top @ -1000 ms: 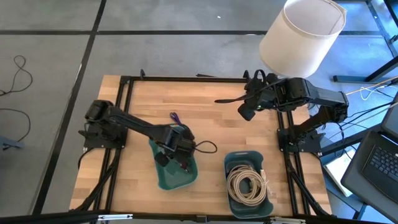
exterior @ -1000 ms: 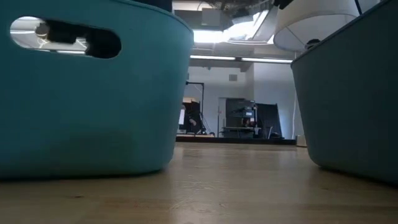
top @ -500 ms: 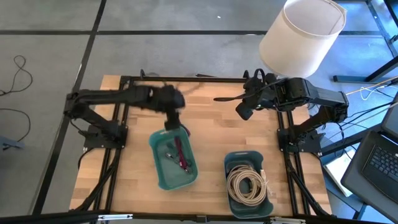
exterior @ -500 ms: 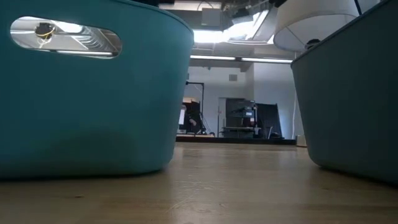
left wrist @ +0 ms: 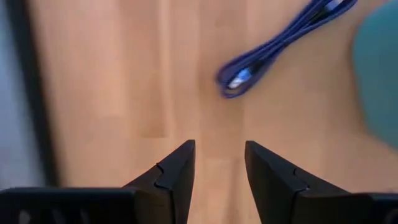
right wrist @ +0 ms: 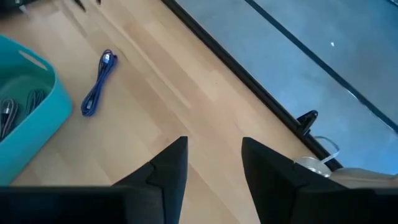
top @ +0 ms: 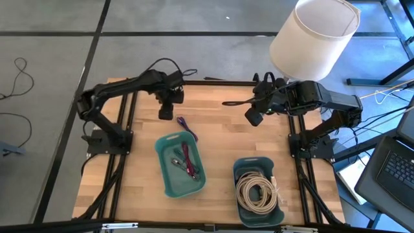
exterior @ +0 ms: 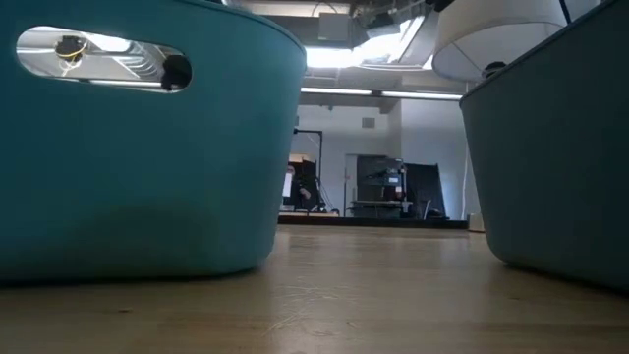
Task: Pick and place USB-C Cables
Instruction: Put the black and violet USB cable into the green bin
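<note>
Low view, teal trays [exterior: 147, 177] hiding cables

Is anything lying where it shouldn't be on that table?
One purple cable lies loose on the wood beside the left tray, while other leads sit inside it. The left pincer hovers open near it.

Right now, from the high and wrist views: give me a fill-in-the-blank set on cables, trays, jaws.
1. The purple cable lies on the ____, outside both trays.
2. The cream coils fill the tray nearer the ____ arm.
3. The left gripper hovers beyond the purple cable with its jaws ____.
4. The other tray holds a ____ lead among grey ones.

Missing words: table; right; open; magenta
</note>
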`<action>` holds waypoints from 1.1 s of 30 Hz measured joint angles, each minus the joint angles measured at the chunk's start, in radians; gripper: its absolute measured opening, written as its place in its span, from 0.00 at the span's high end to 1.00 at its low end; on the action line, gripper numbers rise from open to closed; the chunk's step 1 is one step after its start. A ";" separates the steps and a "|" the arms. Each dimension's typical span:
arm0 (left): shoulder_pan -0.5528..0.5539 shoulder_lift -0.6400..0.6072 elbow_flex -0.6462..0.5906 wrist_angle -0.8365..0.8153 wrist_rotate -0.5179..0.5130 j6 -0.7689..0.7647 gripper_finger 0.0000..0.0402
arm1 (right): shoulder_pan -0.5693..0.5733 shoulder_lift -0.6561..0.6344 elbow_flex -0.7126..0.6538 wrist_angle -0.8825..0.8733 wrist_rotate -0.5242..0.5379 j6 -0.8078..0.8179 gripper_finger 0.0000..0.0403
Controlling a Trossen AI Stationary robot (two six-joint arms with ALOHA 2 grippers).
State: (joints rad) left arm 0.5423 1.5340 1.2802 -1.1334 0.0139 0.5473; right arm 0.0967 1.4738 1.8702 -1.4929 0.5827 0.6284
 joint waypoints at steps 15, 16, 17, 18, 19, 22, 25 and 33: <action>-0.123 0.059 -0.153 0.147 -0.083 0.642 0.72 | 0.000 0.000 0.000 0.000 0.000 -0.003 0.62; -0.123 0.059 -0.160 0.193 -0.080 0.663 0.72 | 0.000 0.000 0.000 0.000 0.000 0.001 0.62; -0.123 0.060 -0.165 0.240 -0.077 0.680 0.71 | 0.000 0.000 0.000 0.000 0.000 0.006 0.62; -0.127 0.060 -0.165 0.280 -0.071 0.691 0.71 | 0.000 0.000 0.000 0.000 0.000 0.013 0.62; -0.133 0.060 -0.165 0.320 -0.069 0.695 0.70 | 0.000 0.000 0.000 0.000 0.000 0.019 0.62; -0.154 0.060 -0.165 0.427 -0.064 0.698 0.67 | 0.000 0.000 0.000 0.000 0.000 0.019 0.62; -0.170 0.074 -0.165 0.474 -0.064 0.686 0.62 | 0.000 0.000 0.000 0.000 0.000 0.019 0.62; -0.175 0.182 -0.165 0.467 -0.089 0.611 0.55 | 0.000 0.000 0.000 -0.001 0.000 0.016 0.62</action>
State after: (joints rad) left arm 0.3672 1.7163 1.1156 -0.6668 -0.0752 1.1581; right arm 0.0967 1.4738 1.8698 -1.4939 0.5827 0.6441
